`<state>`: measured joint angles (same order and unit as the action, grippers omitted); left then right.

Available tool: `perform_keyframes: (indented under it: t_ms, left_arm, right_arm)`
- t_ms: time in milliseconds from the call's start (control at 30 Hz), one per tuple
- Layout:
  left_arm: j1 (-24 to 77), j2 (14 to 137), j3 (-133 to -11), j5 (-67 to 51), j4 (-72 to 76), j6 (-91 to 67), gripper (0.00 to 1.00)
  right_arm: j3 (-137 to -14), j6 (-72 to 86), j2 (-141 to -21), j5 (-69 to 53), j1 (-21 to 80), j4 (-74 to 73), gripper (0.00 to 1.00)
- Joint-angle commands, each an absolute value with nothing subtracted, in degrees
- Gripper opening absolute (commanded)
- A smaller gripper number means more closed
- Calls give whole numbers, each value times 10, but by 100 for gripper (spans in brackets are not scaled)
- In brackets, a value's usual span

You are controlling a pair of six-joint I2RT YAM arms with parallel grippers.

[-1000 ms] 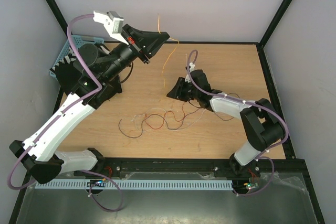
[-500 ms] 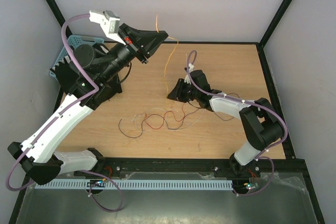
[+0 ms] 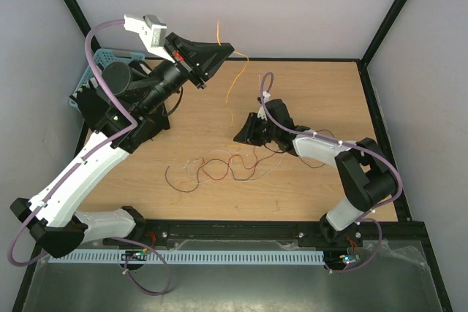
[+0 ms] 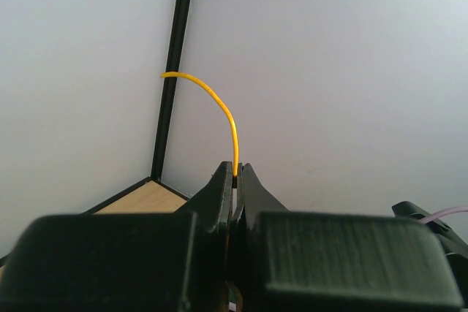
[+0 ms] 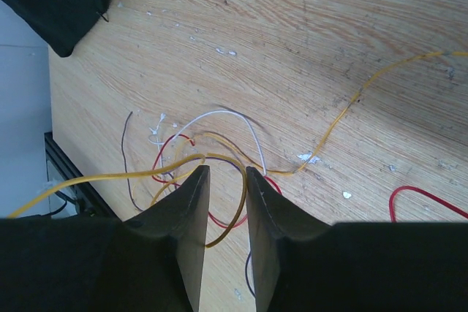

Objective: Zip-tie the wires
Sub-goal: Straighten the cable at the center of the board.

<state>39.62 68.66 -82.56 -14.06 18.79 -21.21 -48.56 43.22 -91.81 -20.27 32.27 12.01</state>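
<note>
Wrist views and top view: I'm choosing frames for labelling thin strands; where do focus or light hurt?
Left wrist: the yellow wire is crisp against the evenly lit wall, the left gripper a blurred dark mass. Right wrist: the wires are sharp on the wooden table, the right gripper underexposed. Top external: the same wires look hair-thin and faint.

Open tabletop [image 3: 322, 93] lies right of the wires [image 3: 228, 164]; the basket [image 3: 110, 58] seemingly blocks far-left.
</note>
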Motion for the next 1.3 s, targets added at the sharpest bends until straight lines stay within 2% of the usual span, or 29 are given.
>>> perform_keyframes:
  t_ms: [0, 133, 400, 467, 633, 900, 1033, 1133, 1267]
  left_arm:
    - [401, 675, -846, -136, 205, -207, 0]
    - [401, 672, -843, -132, 206, -197, 0]
    - [397, 654, -842, -117, 184, -156, 0]
    - [391, 648, -854, -113, 152, -144, 0]
    - [366, 620, -848, -104, 110, -132, 0]
    - [326, 526, -767, -48, -34, -111, 0]
    - [312, 465, -695, -14, -132, -115, 0]
    - [307, 417, -633, 10, -193, -137, 0]
    - [306, 355, -536, 18, -210, -169, 0]
  right_arm:
    - [-485, 423, -900, -216, 325, 106, 36]
    - [-478, 421, -894, -222, 325, 102, 32]
    - [-493, 394, -879, -205, 325, 58, 3]
    - [-506, 368, -867, -170, 325, 21, 1]
    - [-527, 313, -814, -93, 306, -42, 0]
    - [-542, 251, -723, -46, 136, -110, 0]
    - [-578, 205, -702, 9, 41, -151, 0]
    - [-602, 205, -700, 6, -37, -159, 0]
    - [-625, 200, -710, 16, -92, -165, 0]
